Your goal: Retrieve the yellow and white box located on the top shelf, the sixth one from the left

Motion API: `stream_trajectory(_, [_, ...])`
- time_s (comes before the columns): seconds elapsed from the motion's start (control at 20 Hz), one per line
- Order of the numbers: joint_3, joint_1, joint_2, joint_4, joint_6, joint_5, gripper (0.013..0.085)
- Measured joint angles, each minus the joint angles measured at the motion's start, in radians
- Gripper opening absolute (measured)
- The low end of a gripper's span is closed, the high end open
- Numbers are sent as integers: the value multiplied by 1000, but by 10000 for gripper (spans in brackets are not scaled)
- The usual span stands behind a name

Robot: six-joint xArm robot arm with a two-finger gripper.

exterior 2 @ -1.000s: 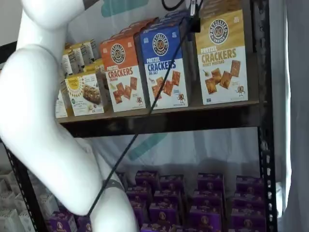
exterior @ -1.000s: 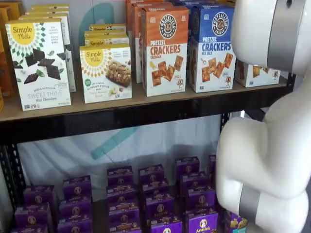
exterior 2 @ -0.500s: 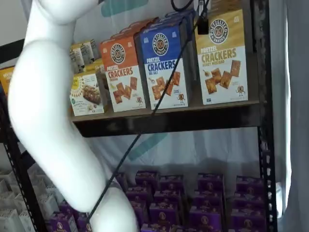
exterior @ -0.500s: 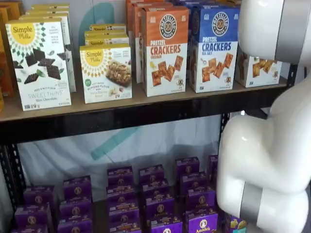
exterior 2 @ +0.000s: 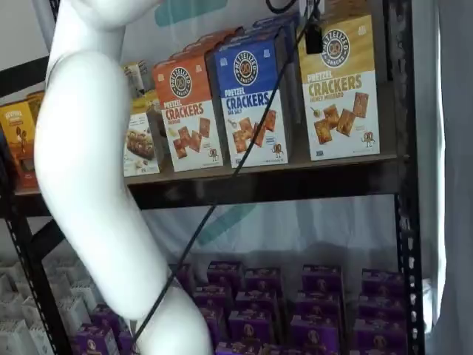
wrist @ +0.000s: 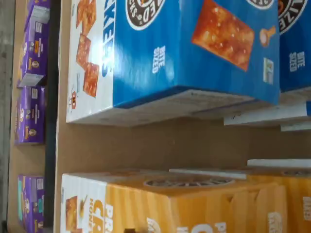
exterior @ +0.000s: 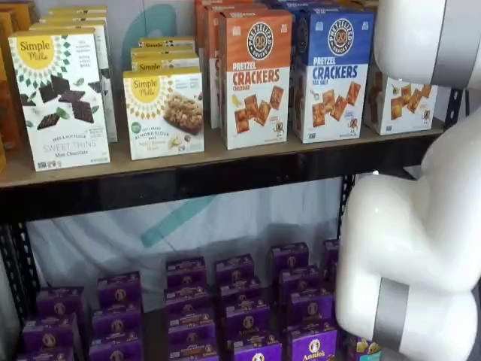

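Going left to right along the top shelf [exterior: 188, 169], we see white snack boxes [exterior: 60, 98], then an orange cracker box [exterior: 254, 79], a blue cracker box [exterior: 331, 75], and last, at the right end, the yellow and white box [exterior 2: 340, 89] we are after. It stands upright on the wooden surface, its long axis vertical, just beside the blue cracker box with a narrow gap of bare board between them. The wrist view looks down into that gap, with the blue cracker box on one side and the yellow and white box [wrist: 194, 204] on the other, so we judge our claw hangs above and just in front of the two, and the target lies slightly to the right of it as the shelf faces us. In one shelf view a small dark part [exterior 2: 313, 33] hangs from the top edge against the box's upper left corner, beside a black cable [exterior 2: 244, 155]; it may be a fingertip, but we cannot tell whether the claw is apart or together. In the other shelf view the white arm [exterior: 421, 226] covers most of the target, leaving only its lower part [exterior: 402, 105] showing.
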Motion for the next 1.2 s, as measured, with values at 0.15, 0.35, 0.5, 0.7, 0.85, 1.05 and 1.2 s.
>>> stream_trajectory(0.15, [-39, 13, 29, -33, 14, 30, 850])
stream_trajectory(0.35, [-97, 25, 75, -71, 29, 73, 850])
stream_trajectory(0.5, [-120, 31, 93, -83, 33, 82, 850])
stream_trajectory(0.7, [-163, 44, 125, -122, 41, 109, 850])
stream_trajectory(0.85, [-192, 51, 146, -142, 47, 131, 850])
stream_trajectory(1.05, [-251, 69, 183, -197, 58, 186, 850])
stream_trajectory(1.2, [-269, 78, 194, -224, 62, 205, 850])
